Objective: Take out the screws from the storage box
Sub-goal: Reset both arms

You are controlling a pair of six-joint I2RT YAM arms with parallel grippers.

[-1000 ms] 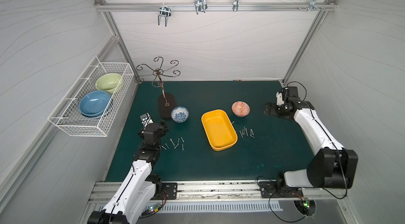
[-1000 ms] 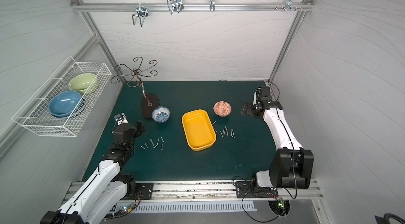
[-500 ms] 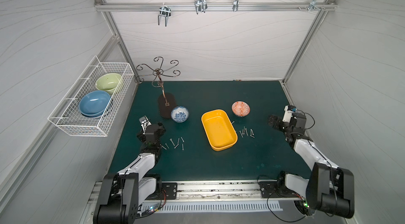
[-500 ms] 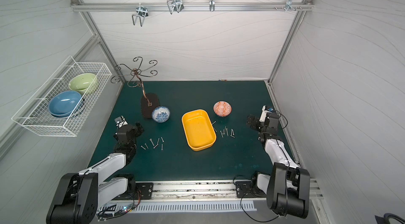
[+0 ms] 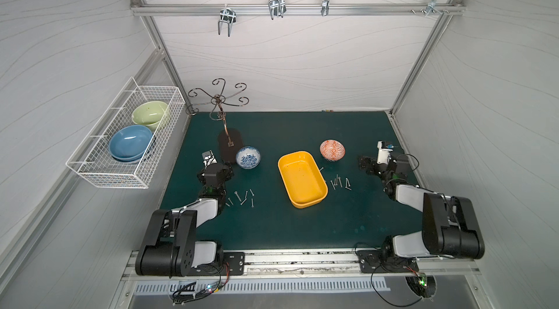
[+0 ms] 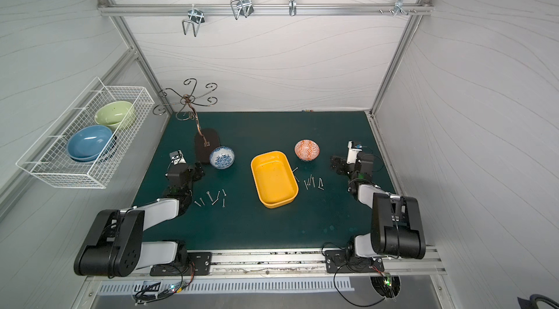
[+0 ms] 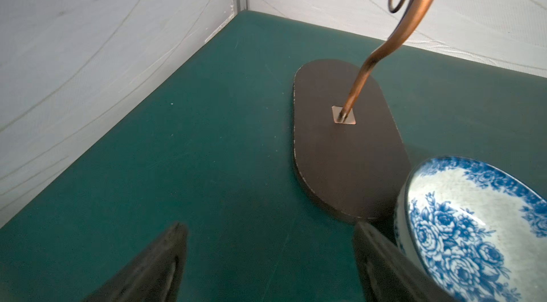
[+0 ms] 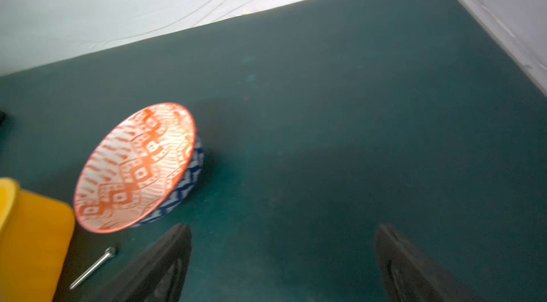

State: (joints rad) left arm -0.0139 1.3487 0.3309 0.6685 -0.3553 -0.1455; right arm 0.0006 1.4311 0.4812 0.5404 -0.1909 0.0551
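So this one looks basically finished to me. The storage box (image 5: 302, 179) sits mid-table and its inside looks bare; there are a few dark specks in it, too tiny to call. The screws are all out on the table: one bunch (image 5: 243, 197) by the left arm (image 5: 205, 207), another (image 5: 340, 182) just right of the box, plus a stray one (image 8: 93, 268) beside its wall.

Both arms sit low at the sides. The left arm's jaws are spread wide with nothing in them, and the right arm (image 5: 408, 197) is the same.

Material-wise, the box is shallow, glossy yellow plastic with rounded corners. The screws are thin silvery metal with little heads. The table (image 5: 302, 225) has a matte dark-green top. The blue floral bowl (image 5: 248, 157) and the orange patterned bowl (image 5: 332, 150) look like glazed ceramic.
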